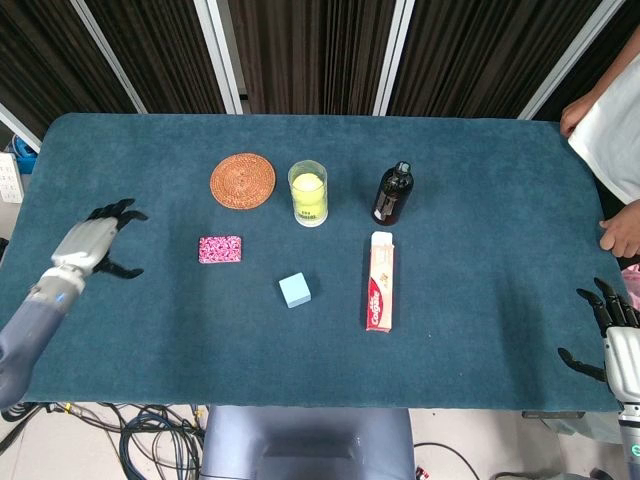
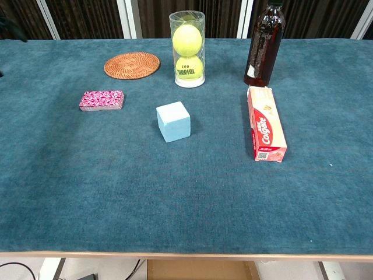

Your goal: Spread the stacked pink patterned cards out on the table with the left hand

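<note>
**tbl_watcher:** While the robot's left hand (image 1: 92,243) hangs over the blue felt-covered table (image 1: 480,300) with its fingers fanned apart and nothing in them, the stack of pink patterned cards (image 1: 220,249) sits untouched, squared up, a bit to the hand's right. How should it go about the spread?

**felt_fan:** Looks like the approach phase to me. The deck is left of centre on the table, about midway between front and back, with the round woven rattan coaster (image 1: 242,180) behind it and the small light-blue foam cube (image 1: 294,290) off to its right and nearer the robot. In the chest view the stack (image 2: 102,100) reads as a low neat block, so there's real thickness to shear.

**tbl_watcher:** So flat palm on top?

**felt_fan:** I'd guess fingertips, not palm. Come down on the top card lightly, then drag sideways so the cards slide off one another. Too much pressure and the whole block probably skids on the felt as one piece. Sweeping toward the open cloth on the left seems safer than toward the cube.

**tbl_watcher:** And the right hand (image 1: 620,340)?

**felt_fan:** Parked at the table's right edge, fingers splayed, holding nothing. Well apart from the red-and-white Colgate toothpaste box (image 1: 381,281) too, so it's out of the way.
</note>
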